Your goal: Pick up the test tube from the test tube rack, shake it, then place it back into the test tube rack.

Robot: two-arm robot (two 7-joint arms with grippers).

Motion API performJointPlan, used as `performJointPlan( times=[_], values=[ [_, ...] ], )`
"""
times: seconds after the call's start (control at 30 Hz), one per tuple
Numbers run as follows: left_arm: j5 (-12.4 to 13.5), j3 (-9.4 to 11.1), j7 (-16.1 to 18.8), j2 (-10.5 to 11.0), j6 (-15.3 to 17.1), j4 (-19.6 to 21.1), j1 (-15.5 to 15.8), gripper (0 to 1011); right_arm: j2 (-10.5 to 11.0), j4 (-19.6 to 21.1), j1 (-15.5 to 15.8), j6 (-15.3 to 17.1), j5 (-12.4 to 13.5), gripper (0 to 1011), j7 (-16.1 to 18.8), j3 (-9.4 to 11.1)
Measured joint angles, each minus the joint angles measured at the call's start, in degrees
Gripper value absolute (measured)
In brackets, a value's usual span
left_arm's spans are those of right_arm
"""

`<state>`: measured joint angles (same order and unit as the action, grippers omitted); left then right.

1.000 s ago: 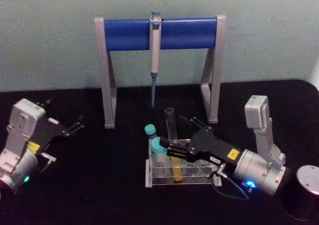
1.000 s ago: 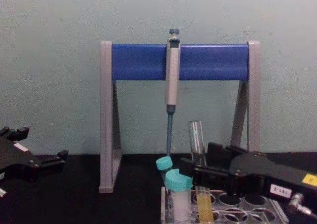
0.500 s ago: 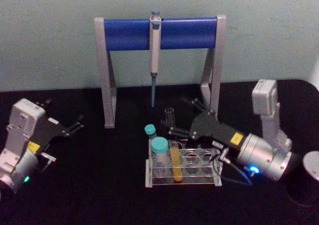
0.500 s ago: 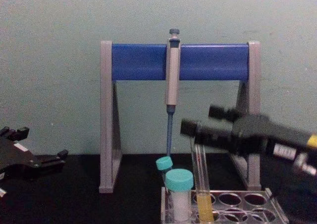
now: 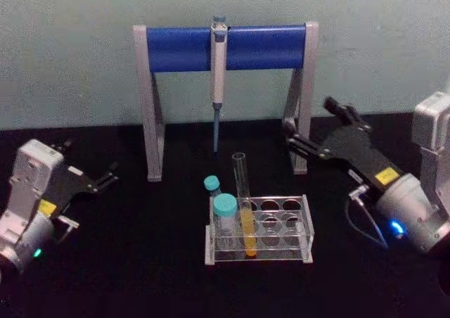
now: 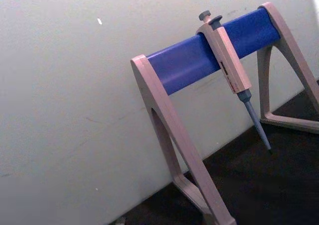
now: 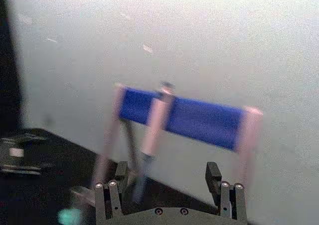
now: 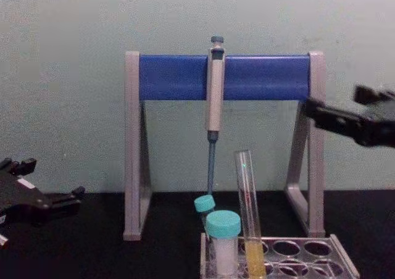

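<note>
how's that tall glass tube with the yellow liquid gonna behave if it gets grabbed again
The test tube looks like thin clear glass, so probably fragile and slippery. It is capless, so the liquid may spill if tipped. It leans in the test tube rack, so it likely sits loosely.

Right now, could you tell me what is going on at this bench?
Nothing is being held. The test tube, yellow liquid in its lower part, stands in the test tube rack beside two teal-capped vials. The right gripper is open and raised off to the right, near the pipette stand's leg. The left gripper is parked, open, at the left.
</note>
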<state>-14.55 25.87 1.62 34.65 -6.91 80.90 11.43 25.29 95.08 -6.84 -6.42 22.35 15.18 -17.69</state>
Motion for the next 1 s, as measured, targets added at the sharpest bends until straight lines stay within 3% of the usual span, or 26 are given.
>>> performJointPlan(
  times=[0.03,0.07,0.17,0.37,0.67,1.0],
  values=[
    [0.00,0.00,0.00,0.00,0.00,0.00,0.00,1001,-0.56,0.45,1.22,1.42,-0.83,1000,-2.79,0.81],
    [0.00,0.00,0.00,0.00,0.00,0.00,0.00,1001,-0.56,0.45,1.22,1.42,-0.83,1000,-2.79,0.81],
    [0.00,0.00,0.00,0.00,0.00,0.00,0.00,1001,-2.35,0.36,3.40,4.33,-2.07,1000,-7.82,2.32],
    [0.00,0.00,0.00,0.00,0.00,0.00,0.00,1001,-5.20,-2.26,5.12,6.25,-3.40,1000,-12.20,3.68],
    [0.00,0.00,0.00,0.00,0.00,0.00,0.00,1001,-7.69,-6.13,5.47,7.65,-4.53,1000,-13.45,4.57],
    [0.00,0.00,0.00,0.00,0.00,0.00,0.00,1001,-9.15,-9.75,4.61,10.57,-4.96,1000,-12.17,5.12]
  ],
)
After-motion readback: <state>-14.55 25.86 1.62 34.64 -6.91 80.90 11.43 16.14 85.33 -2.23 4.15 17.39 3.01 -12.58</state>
